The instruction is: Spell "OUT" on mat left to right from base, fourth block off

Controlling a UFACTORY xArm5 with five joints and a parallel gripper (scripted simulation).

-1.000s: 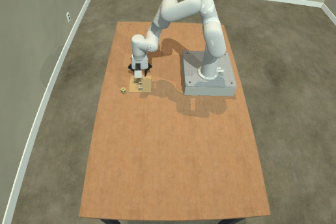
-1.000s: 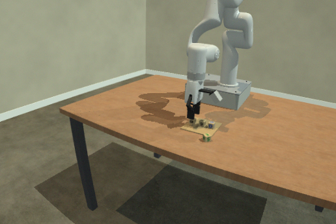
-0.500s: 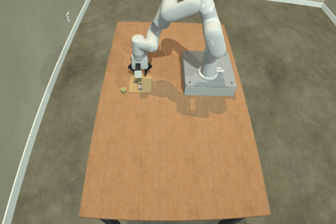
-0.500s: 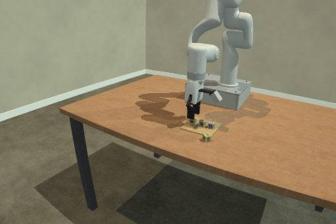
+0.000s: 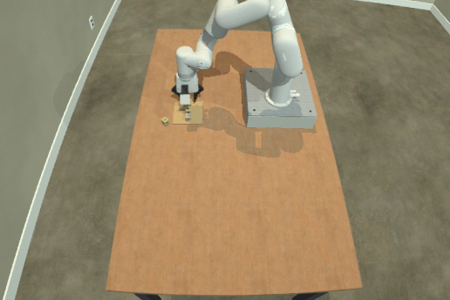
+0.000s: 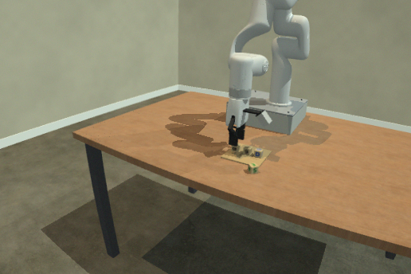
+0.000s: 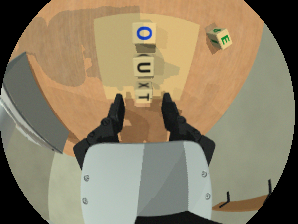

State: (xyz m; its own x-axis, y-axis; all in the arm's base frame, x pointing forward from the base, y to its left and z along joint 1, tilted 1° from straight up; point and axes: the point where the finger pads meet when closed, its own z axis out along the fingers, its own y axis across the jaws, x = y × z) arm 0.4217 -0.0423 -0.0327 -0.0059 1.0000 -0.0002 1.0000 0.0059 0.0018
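Note:
Three pale blocks form a straight row on the tan mat (image 5: 178, 119) (image 6: 235, 158) (image 7: 112, 40): the O block (image 5: 187, 117) (image 6: 258, 153) (image 7: 144, 33), the U block (image 6: 247, 150) (image 7: 143, 67) and the T block (image 7: 144, 96). Small gaps part them. The T block shows an X on the side facing U and stands close to the mat's gripper-side edge; whether fully on it, I cannot tell. The letters stand upright in the wrist view. A fourth block with a green E (image 5: 165, 121) (image 6: 252, 169) (image 7: 220, 38) lies off the mat. My gripper (image 6: 236, 142) (image 7: 143, 100) is open, fingers astride and above the T block, holding nothing.
The robot's grey base box (image 5: 279, 120) (image 6: 280, 120) (image 7: 37, 95) stands on the wooden table (image 5: 235, 206) (image 6: 338, 172), on the left in the wrist view. The table's edge lies beyond the E block. The wrist camera's pale housing (image 5: 185, 99) (image 6: 266, 117) hangs over the mat.

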